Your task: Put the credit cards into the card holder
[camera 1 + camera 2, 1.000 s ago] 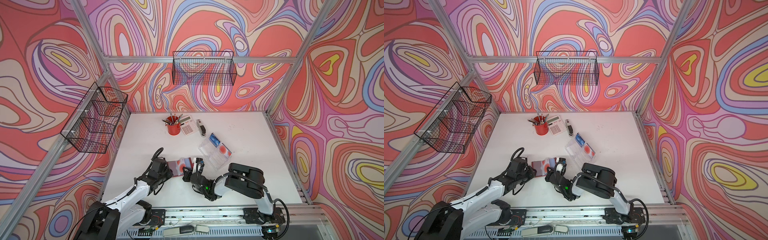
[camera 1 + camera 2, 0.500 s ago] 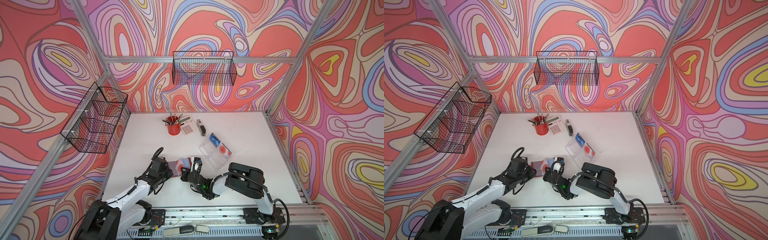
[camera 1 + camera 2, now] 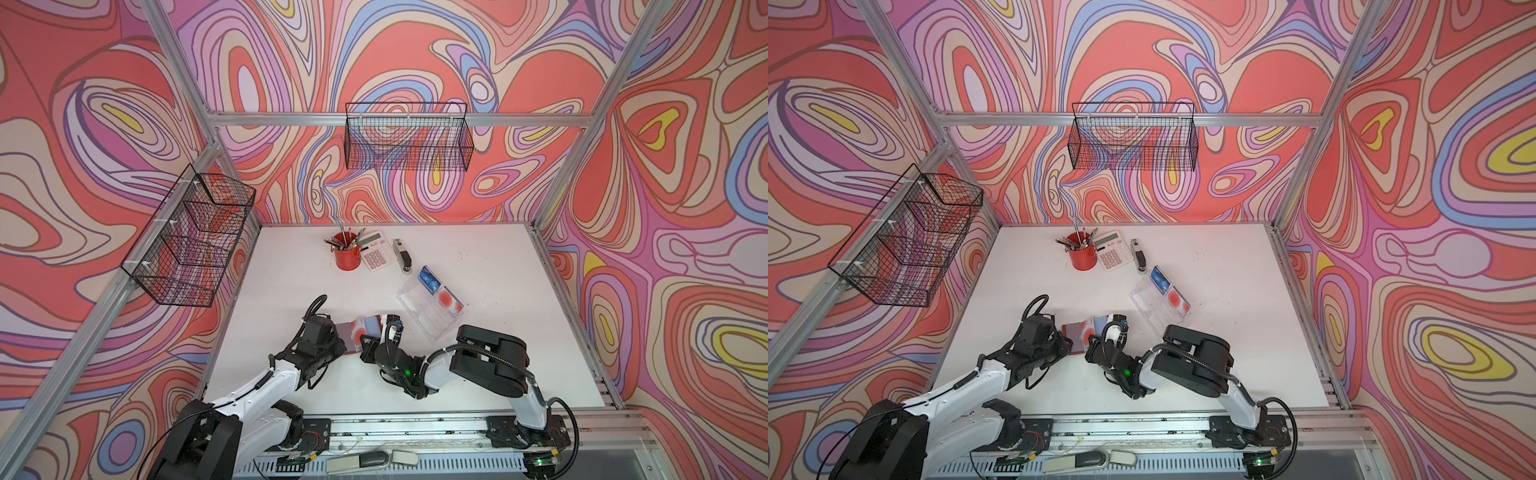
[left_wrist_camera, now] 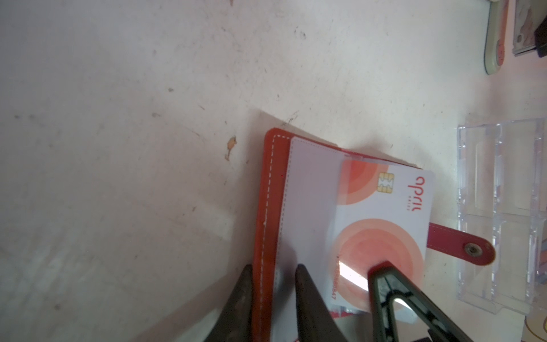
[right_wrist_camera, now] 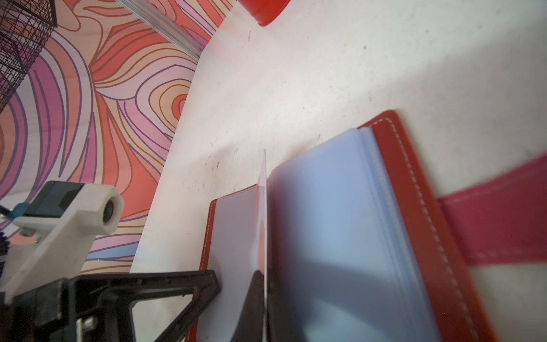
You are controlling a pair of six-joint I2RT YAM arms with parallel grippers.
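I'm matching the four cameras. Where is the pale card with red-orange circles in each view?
In a top view: pale card, low centre of the picture.
In a top view: the card, likewise, slightly further left.
Left wrist: the card, right of centre, face up.
Right wrist: the card, edge-on, a thin pale line low centre.
Shared landmark: the red card holder it is partly tucked into.

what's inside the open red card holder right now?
A pale credit card with red-orange circles, one end tucked under a clear sleeve of the red leather-look card holder. The stacked sleeves hide any other cards.
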